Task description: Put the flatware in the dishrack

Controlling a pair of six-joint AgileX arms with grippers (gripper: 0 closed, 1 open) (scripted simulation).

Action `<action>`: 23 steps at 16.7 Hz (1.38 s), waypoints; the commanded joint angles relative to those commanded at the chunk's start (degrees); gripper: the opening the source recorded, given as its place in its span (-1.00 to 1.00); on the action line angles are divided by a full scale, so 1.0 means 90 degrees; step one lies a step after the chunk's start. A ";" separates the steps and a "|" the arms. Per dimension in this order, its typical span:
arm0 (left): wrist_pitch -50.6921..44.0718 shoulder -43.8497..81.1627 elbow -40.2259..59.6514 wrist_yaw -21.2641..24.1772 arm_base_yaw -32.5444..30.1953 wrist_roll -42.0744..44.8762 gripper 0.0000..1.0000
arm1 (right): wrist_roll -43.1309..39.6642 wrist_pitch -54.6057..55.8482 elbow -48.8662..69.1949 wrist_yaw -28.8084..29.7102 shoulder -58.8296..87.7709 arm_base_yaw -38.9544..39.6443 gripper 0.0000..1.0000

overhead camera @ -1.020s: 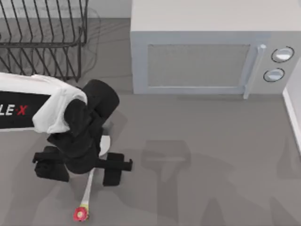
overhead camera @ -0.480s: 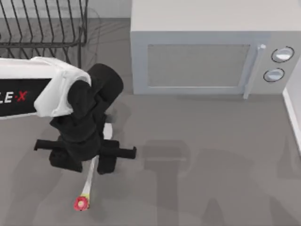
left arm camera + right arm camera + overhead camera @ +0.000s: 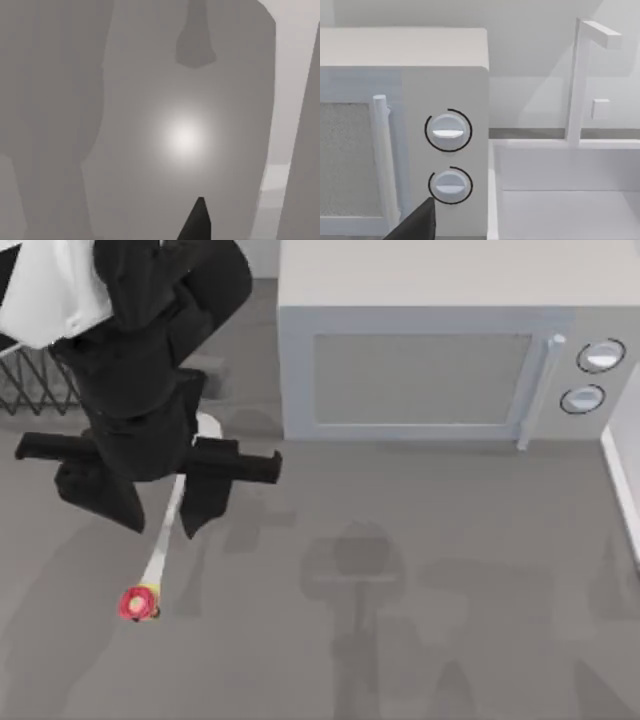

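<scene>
The left gripper [image 3: 170, 502] pinched the spoon [image 3: 158, 558] mid-handle, knob toward 7 o'clock, so it hung free for carrying. The dishrack [image 3: 35, 390] waited at 11 o'clock; I cannot tell the right gripper's state

The top view looks down at a slant on the surface [image 3: 450, 570]. The left wrist view faces it closely. The right wrist view faces the microwave [image 3: 445, 90], shared with the top view.

No text, label, number or sign can be read anywhere.
</scene>
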 joint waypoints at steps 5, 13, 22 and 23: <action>-0.0861 -0.0324 0.0789 -0.0001 0.0022 0.0010 -1.00 | 0.0000 0.0000 0.0000 0.0000 0.0000 0.0000 1.00; -0.0201 -0.0764 0.0516 0.0149 0.0451 0.0324 -1.00 | 0.0000 0.0000 0.0000 0.0000 0.0000 0.0000 1.00; 0.4559 -0.3151 -0.1143 0.0893 0.2972 0.1794 -1.00 | 0.0000 0.0000 0.0000 0.0000 0.0000 0.0000 1.00; 0.5113 -0.3462 -0.1346 0.0981 0.3282 0.1968 -1.00 | 0.0000 0.0000 0.0000 0.0000 0.0000 0.0000 1.00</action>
